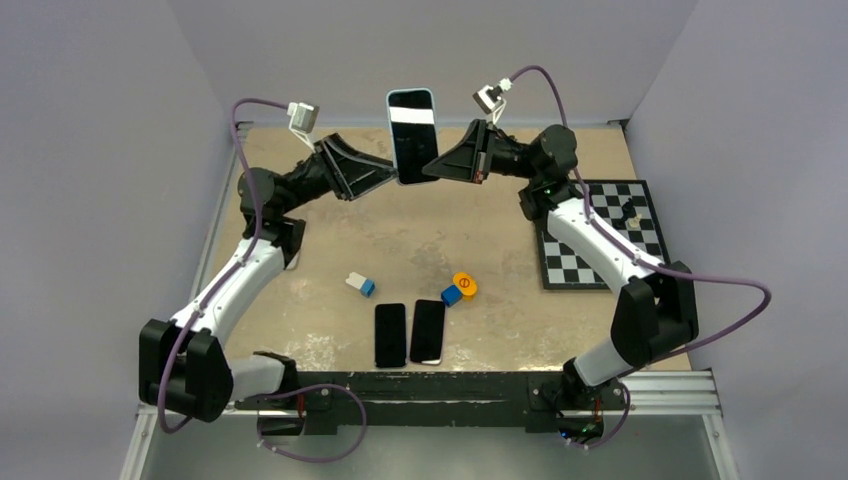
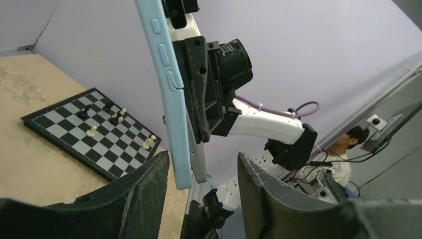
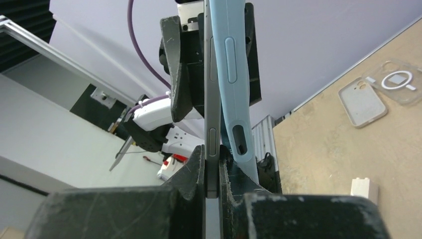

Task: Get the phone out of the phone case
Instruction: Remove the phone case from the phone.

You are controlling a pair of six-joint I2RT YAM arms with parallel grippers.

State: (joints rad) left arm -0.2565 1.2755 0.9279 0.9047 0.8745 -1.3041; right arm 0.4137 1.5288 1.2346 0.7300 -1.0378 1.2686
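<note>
A phone in a light blue case (image 1: 412, 130) is held upright in the air above the table's back middle. My right gripper (image 1: 432, 168) is shut on the phone's grey edge (image 3: 212, 124). The blue case (image 3: 231, 74) has come away from the phone at its lower corner and lies outside the right finger. My left gripper (image 1: 388, 176) is open. In the left wrist view its fingers (image 2: 149, 184) straddle the lower end of the case (image 2: 169, 89) and the grey phone (image 2: 199, 159), with a gap on the phone's side.
Two black phones (image 1: 390, 335) (image 1: 427, 331) lie near the front edge. A white-and-blue block (image 1: 360, 284), a blue block (image 1: 451, 295) and an orange disc (image 1: 464, 285) lie mid-table. A chessboard (image 1: 600, 235) with pieces is at right. Two spare cases (image 3: 362, 102) (image 3: 398, 82) lie on the table.
</note>
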